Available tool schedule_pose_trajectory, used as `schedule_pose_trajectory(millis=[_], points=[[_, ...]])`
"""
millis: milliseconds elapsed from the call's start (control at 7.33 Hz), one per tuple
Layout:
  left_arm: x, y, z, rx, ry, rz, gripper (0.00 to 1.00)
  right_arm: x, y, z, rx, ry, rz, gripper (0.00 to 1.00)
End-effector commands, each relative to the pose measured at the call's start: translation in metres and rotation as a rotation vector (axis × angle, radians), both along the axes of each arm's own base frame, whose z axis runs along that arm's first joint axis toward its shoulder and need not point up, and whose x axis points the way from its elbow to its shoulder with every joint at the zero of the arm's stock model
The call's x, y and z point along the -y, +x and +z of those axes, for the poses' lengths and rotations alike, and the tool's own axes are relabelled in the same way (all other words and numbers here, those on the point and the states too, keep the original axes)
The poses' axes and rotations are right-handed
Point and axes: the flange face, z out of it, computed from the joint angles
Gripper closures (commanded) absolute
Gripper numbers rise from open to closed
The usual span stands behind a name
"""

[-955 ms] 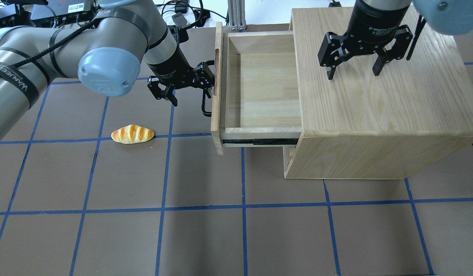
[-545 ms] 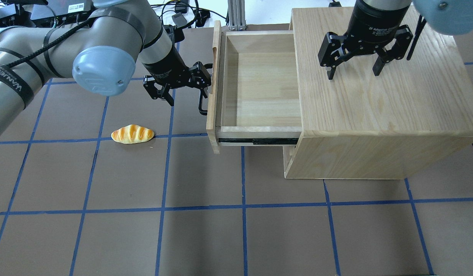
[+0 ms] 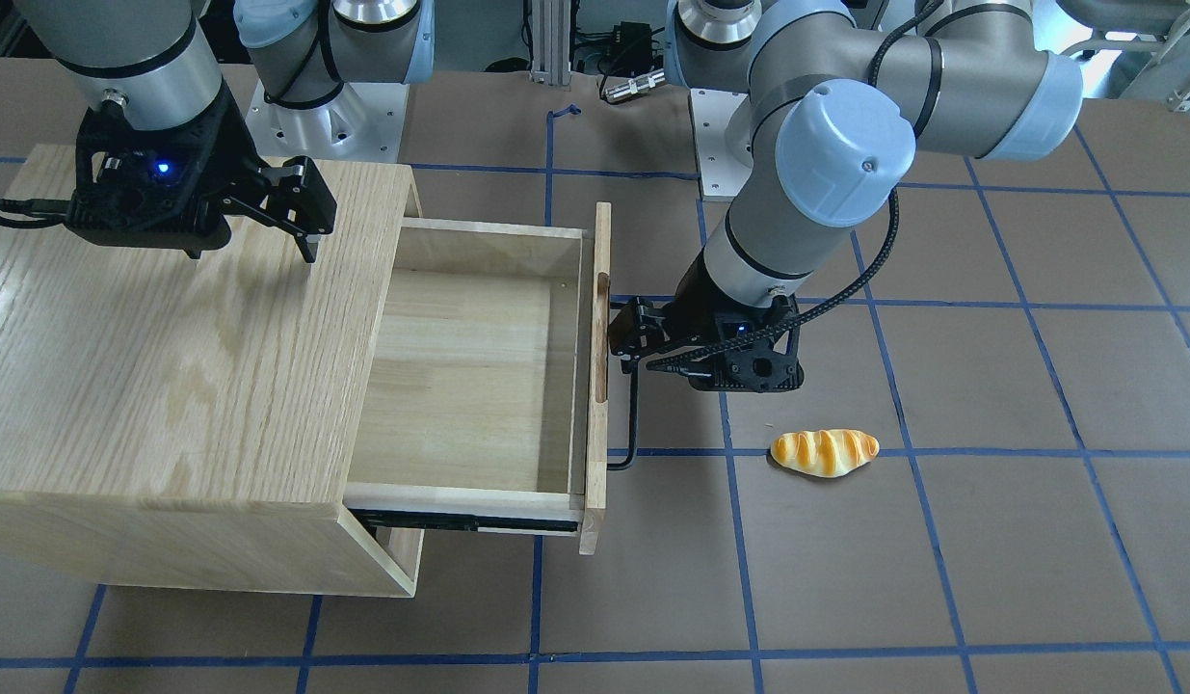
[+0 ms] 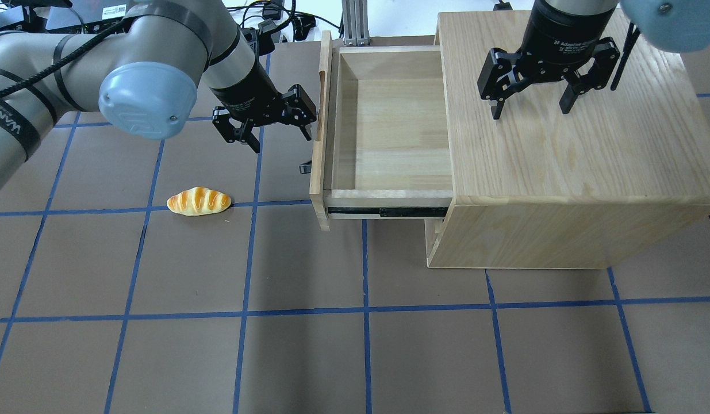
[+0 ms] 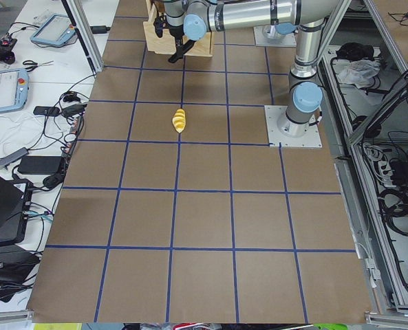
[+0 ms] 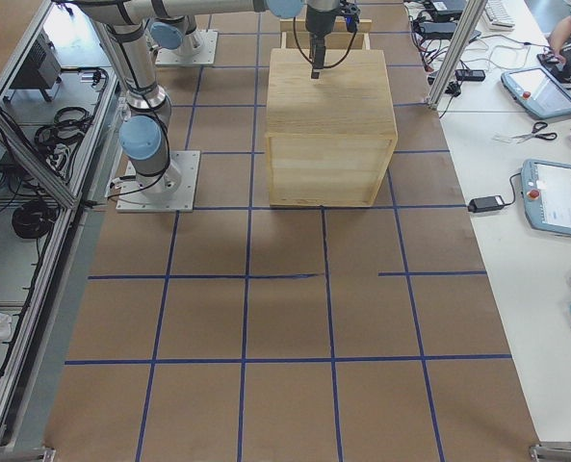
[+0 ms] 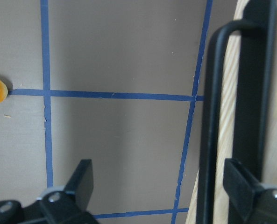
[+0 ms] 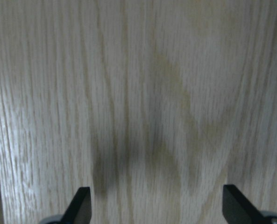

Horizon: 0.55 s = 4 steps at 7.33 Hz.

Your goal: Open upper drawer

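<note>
1. The left gripper (image 4: 282, 143) hangs high over the table with its jaws spread wide, holding nothing.
2. Closest to it is the black handle (image 7: 210, 116) of the upper drawer (image 4: 400, 132). In the wrist view the bar runs between the two fingers, just inside one finger (image 7: 241, 186). Whether they touch cannot be told. The other finger (image 7: 81, 179) is well away from the bar, over the mat (image 4: 309, 356).
3. Just past the handle stands the front panel (image 4: 316, 178). Its long oval slot (image 3: 602, 337) is level with the gripper's tips.
4. Beyond the panel, the upper drawer sticks far out of the cabinet (image 4: 561, 149). Its pale bottom is bare, and a black slide rail (image 4: 389, 211) shows along its side.
5. On the gripper's other side, away from the drawer, a bread roll (image 4: 198, 201) lies on the mat. It is apart from the gripper and sits on a blue tape line (image 4: 274, 202).
6. Farthest off, across the drawer, the right gripper (image 4: 530, 112) hovers over the cabinet's top. Its jaws are wide apart and empty, with only wood grain between them in its wrist view.
</note>
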Motion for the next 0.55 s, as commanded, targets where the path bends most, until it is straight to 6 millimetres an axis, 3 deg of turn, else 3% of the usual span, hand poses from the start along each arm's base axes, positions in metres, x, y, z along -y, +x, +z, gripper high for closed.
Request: schedule_pose_trajectory(millis=[0,136,409], points=[[-0.011,0.004,0.025,0.001,0.008,-0.001,0.00,0.000,0.000,0.000,0.000,0.000,0.000,0.00],[-0.013,0.009,0.036,0.002,0.003,0.000,0.00,0.000,0.000,0.000,0.000,0.000,0.000,0.00],[-0.015,0.049,0.057,0.003,0.024,-0.007,0.00,0.000,0.000,-0.001,0.000,0.002,0.000,0.00]])
